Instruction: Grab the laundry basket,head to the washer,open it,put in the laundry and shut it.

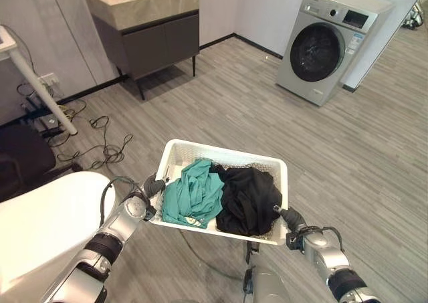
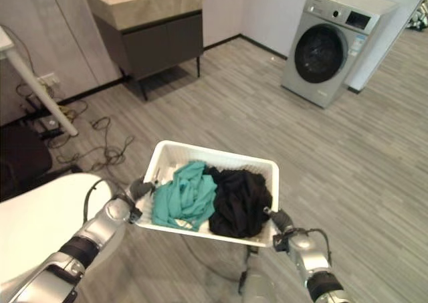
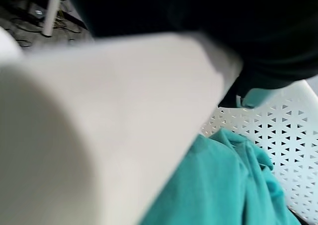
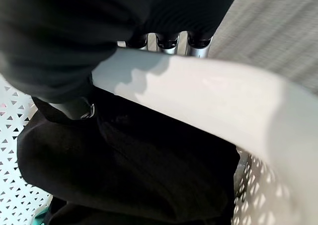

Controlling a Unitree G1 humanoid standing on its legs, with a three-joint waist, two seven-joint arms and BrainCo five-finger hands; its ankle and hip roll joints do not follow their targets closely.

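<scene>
A white perforated laundry basket hangs above the floor between my two hands. Inside lie a teal garment on the left and a black garment on the right. My left hand clasps the basket's left rim, its thumb hooked over the edge. My right hand grips the right rim, with fingers curled under it and the thumb inside against the black garment. The silver washer stands at the far right with its round door shut.
A dark sink cabinet stands at the back left. Loose cables lie on the floor beside a slanted white leg and a black seat. A white rounded surface lies close at my lower left. Grey plank floor stretches toward the washer.
</scene>
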